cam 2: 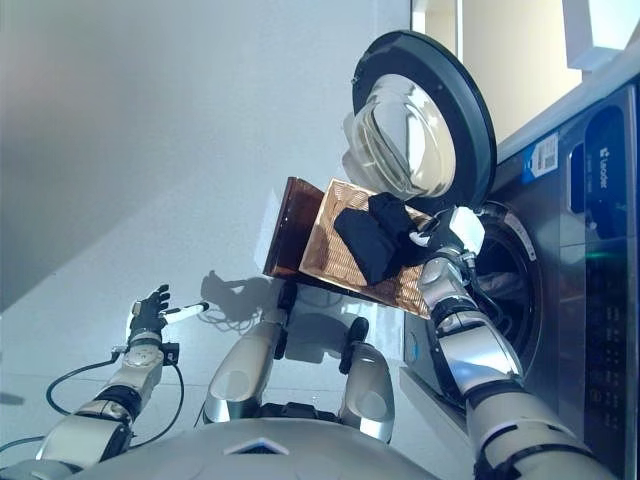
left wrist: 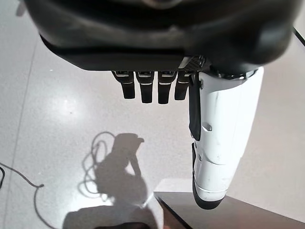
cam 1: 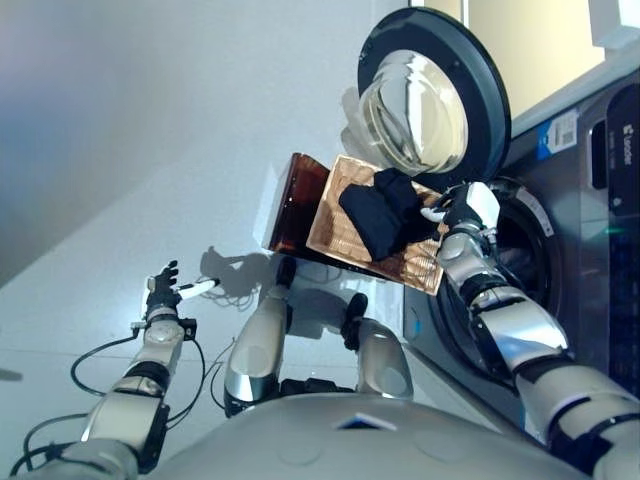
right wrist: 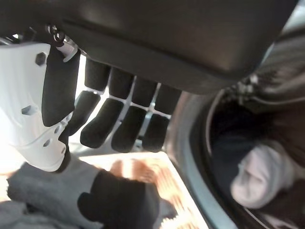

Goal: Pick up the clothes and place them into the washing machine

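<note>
A bundle of dark clothes (cam 1: pixel 385 215) lies in a copper-brown woven basket (cam 1: pixel 340 225) just in front of the washing machine (cam 1: pixel 585 190). Its round door (cam 1: pixel 430 95) stands wide open. My right hand (cam 1: pixel 470 208) hovers at the basket's edge by the drum opening (cam 1: pixel 525 255), its white thumb touching the clothes. In the right wrist view the fingers (right wrist: pixel 124 124) hang relaxed just above the black and grey cloth (right wrist: pixel 119 205), holding nothing. Inside the drum (right wrist: pixel 224 143) lie a white garment (right wrist: pixel 259 179) and dark cloth. My left hand (cam 1: pixel 163 290) is held out open over the floor, far to the left.
The basket rests on a separate dark brown stand. The machine's control panel (cam 1: pixel 625 110) is at the far right. Pale floor (left wrist: pixel 62 119) spreads under the left hand.
</note>
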{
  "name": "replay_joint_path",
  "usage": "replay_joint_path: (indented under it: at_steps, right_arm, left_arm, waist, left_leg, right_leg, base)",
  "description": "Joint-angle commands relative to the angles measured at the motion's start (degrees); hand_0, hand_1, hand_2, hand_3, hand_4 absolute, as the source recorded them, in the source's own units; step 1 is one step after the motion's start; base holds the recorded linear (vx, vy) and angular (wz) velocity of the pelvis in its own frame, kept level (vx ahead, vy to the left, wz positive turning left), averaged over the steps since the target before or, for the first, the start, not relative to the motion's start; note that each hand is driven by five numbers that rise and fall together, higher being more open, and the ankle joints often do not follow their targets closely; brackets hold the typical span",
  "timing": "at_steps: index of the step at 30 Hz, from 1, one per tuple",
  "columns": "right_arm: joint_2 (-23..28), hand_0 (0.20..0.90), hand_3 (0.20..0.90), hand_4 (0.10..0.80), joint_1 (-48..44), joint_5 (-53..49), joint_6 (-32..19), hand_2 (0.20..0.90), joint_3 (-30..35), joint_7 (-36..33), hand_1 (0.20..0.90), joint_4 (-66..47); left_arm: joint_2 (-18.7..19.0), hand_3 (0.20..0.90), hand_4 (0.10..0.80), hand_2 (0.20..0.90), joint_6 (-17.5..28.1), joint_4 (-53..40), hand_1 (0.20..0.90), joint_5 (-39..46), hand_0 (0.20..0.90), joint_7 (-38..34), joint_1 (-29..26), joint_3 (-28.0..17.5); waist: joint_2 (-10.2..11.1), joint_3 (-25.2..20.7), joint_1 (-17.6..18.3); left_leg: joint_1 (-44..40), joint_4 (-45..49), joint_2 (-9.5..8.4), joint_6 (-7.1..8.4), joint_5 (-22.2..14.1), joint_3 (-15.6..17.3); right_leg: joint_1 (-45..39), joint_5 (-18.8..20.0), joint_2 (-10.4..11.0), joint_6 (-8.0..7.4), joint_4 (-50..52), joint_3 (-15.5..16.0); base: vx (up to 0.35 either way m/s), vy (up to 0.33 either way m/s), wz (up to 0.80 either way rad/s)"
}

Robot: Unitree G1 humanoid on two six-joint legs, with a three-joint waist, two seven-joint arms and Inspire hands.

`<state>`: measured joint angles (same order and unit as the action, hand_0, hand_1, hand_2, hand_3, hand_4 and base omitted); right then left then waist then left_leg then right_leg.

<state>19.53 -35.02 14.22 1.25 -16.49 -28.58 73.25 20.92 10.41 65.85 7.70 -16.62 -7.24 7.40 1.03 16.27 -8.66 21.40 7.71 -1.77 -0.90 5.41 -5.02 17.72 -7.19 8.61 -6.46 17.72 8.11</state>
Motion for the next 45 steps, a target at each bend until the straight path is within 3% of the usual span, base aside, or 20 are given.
replay_joint_path:
  at_steps: [1,18,28,29,35,45]
  right_arm:
    - [5.32,0.900,0.900,0.800,-4.13,2.88,-1.62,0.900,-2.49,-2.12,0.900,-4.14]
    - [7.64,0.900,0.900,0.800,-17.64,13.90,5.68,0.900,-11.08,-5.91,0.900,3.92]
    - [6.27,0.900,0.900,0.800,-22.06,13.95,7.24,0.900,-13.00,-5.88,0.900,6.32]
    - [6.21,0.900,0.900,0.800,-22.39,14.15,7.68,0.900,-13.39,-5.76,0.900,6.91]
    - [7.29,0.900,0.900,0.800,-23.09,13.44,8.42,0.900,-12.59,-5.06,0.900,9.44]
    - [9.02,0.900,0.900,0.800,-22.26,14.07,8.79,0.900,-12.36,-3.18,0.900,11.05]
  left_arm:
    - [1.20,0.900,0.800,0.900,1.84,1.44,0.900,-0.72,0.900,-2.31,-0.83,-2.06]
    - [1.24,0.900,0.800,0.900,2.41,0.38,0.900,2.41,0.900,-5.13,-4.53,1.99]
    - [0.56,0.900,0.800,0.900,2.79,-2.24,0.900,4.08,0.900,-6.08,-6.92,4.23]
    - [0.43,0.900,0.800,0.900,3.08,-4.66,0.900,3.98,0.900,-6.40,-6.61,4.92]
    - [1.12,0.900,0.800,0.900,4.09,-15.46,0.900,3.10,0.900,-6.17,-2.47,6.32]
    - [2.94,0.900,0.800,0.900,4.22,-24.78,0.900,1.90,0.900,-5.32,2.33,4.83]
  waist:
    - [-1.89,0.37,-0.26]
    - [-1.33,7.18,-1.82]
    - [-2.22,9.31,-1.75]
    - [-2.51,9.60,-1.94]
    - [-4.28,10.51,-2.97]
    - [-6.35,8.74,-3.92]
  left_leg:
    - [3.04,5.28,-3.54,1.38,-4.98,1.27]
    - [14.97,15.21,-2.95,2.25,-6.58,1.05]
    - [19.08,18.08,-3.50,2.05,-6.99,1.02]
    - [19.11,19.22,-3.62,2.18,-9.13,0.72]
    - [23.20,22.76,-4.23,2.19,-9.89,0.61]
    - [31.85,31.92,-4.61,1.64,-13.35,0.96]
  right_leg:
    - [3.64,7.17,-1.27,2.16,-3.87,-1.10]
    - [14.99,5.39,-1.52,3.08,5.96,0.06]
    - [19.51,4.45,-1.42,3.40,9.63,0.21]
    - [19.72,2.40,-1.48,3.07,11.18,-0.13]
    - [23.72,0.92,-0.87,3.28,15.64,0.49]
    - [32.50,-2.95,0.33,3.62,26.01,0.39]
  base:
    - [-0.116,0.006,-0.12]
    - [-0.047,-0.010,0.04]
    - [0.006,-0.001,0.00]
    - [0.060,-0.022,0.03]
    - [-0.024,-0.004,0.11]
    - [-0.032,0.015,0.08]
